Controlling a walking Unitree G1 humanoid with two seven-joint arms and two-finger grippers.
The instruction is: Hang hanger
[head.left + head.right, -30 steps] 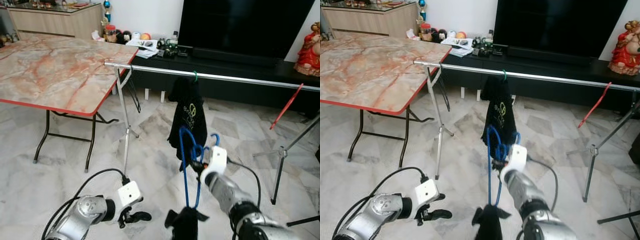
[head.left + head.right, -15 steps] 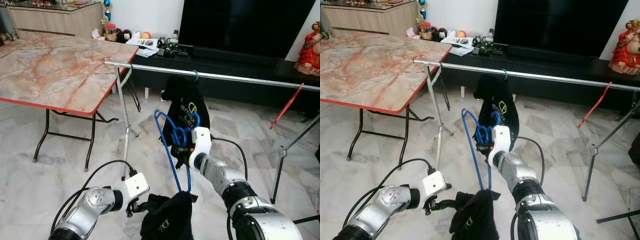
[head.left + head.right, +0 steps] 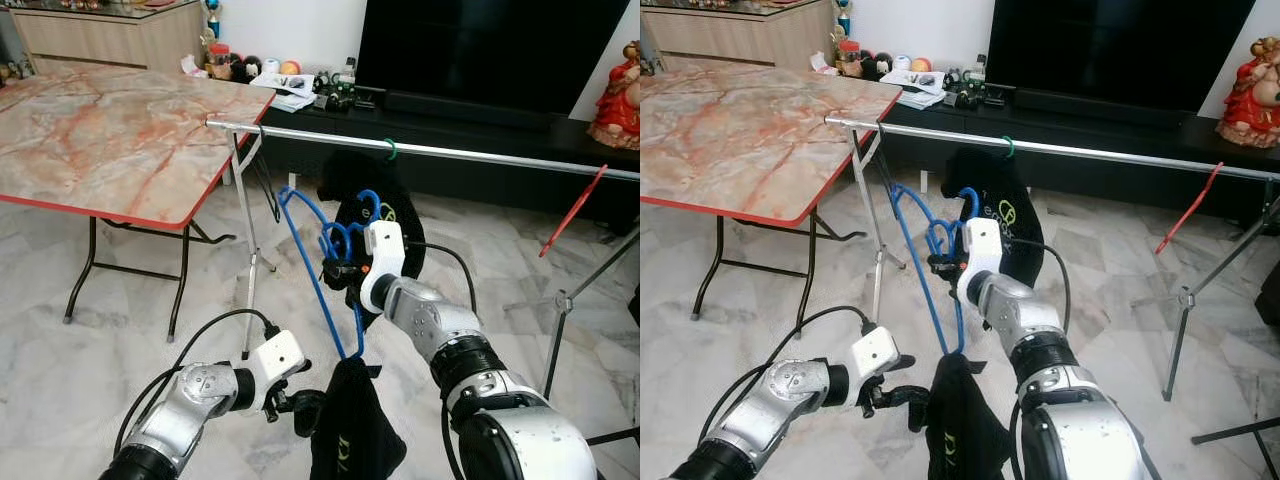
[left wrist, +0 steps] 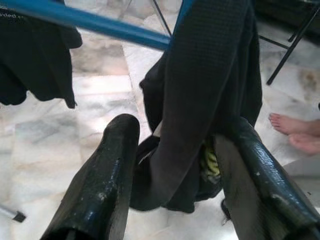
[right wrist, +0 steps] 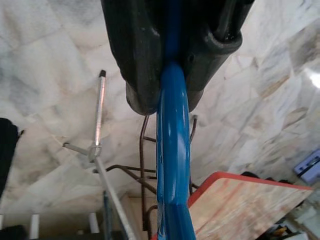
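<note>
My right gripper (image 3: 336, 269) is shut on a blue hanger (image 3: 312, 262), holding it up just below and in front of the silver clothes rail (image 3: 480, 157). The right wrist view has the blue hanger (image 5: 172, 150) pinched between the fingers. A black garment (image 3: 355, 430) dangles from the hanger's low end. My left gripper (image 3: 300, 405) is low beside it, open, and the black garment (image 4: 200, 115) hangs between its fingers (image 4: 102, 185). A black shirt (image 3: 385, 215) hangs on the rail from a green hook (image 3: 390, 150).
A marble-top folding table (image 3: 100, 130) with a red edge stands at the left, its legs near the rail's tripod stand (image 3: 250, 270). A red hanger (image 3: 575, 210) hangs at the rail's right end. Behind is a dark TV console (image 3: 450, 115), and a person's bare feet (image 4: 295, 131) are off to the right.
My right gripper has lifted the blue hanger up and to the left, closer to the rail, and the garment rose with it. My left gripper moved right until its fingers straddle the garment.
</note>
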